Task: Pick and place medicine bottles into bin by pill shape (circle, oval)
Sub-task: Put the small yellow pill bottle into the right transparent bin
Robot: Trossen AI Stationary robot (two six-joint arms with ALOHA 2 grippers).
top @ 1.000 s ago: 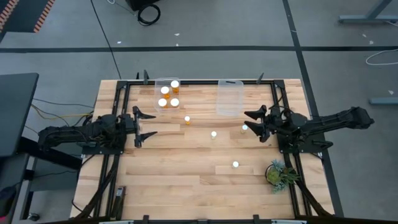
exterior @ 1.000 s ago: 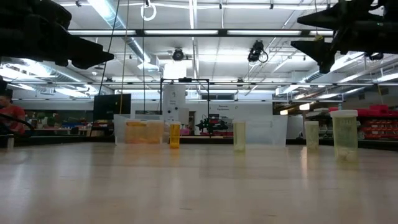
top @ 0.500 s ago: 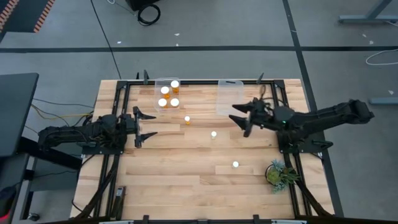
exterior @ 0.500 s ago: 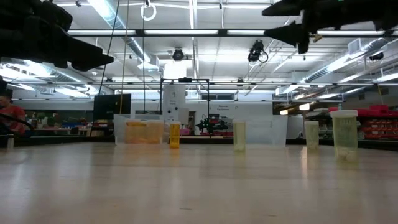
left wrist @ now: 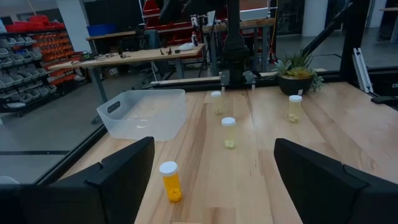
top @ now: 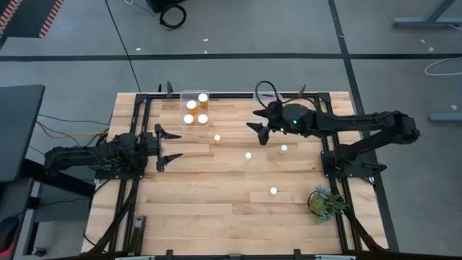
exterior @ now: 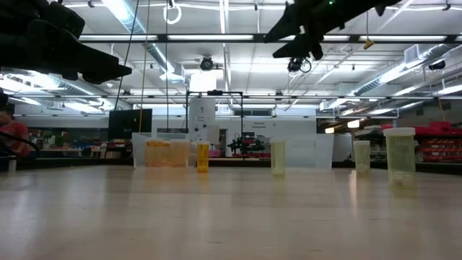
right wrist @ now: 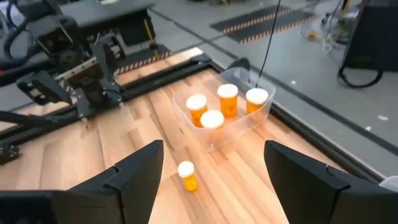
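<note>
Several amber bottles with white caps stand in a clear tub (top: pixel 193 108) at the far left-centre. One amber bottle (top: pixel 217 138) stands loose on its base near that tub, also in the right wrist view (right wrist: pixel 186 175). Three pale bottles (top: pixel 248 155) (top: pixel 284 148) (top: pixel 273 191) stand upright on the table to its right and nearer. My right gripper (top: pixel 254 128) hangs open high above the table's middle (exterior: pixel 299 35), holding nothing. My left gripper (top: pixel 177 144) waits open and level at the left.
A second clear tub (left wrist: pixel 146 115), with nothing in it, sits at the far middle, largely under my right arm in the high view. A small green potted plant (top: pixel 323 201) stands at the near right. Black frame rails (top: pixel 137 123) run along the table's sides.
My right gripper has risen and swung from the table's right side toward its left and slightly toward the far edge, ending above the middle, and it has tipped down somewhat from about level. It has stayed open with nothing in it. The bottles have not moved.
</note>
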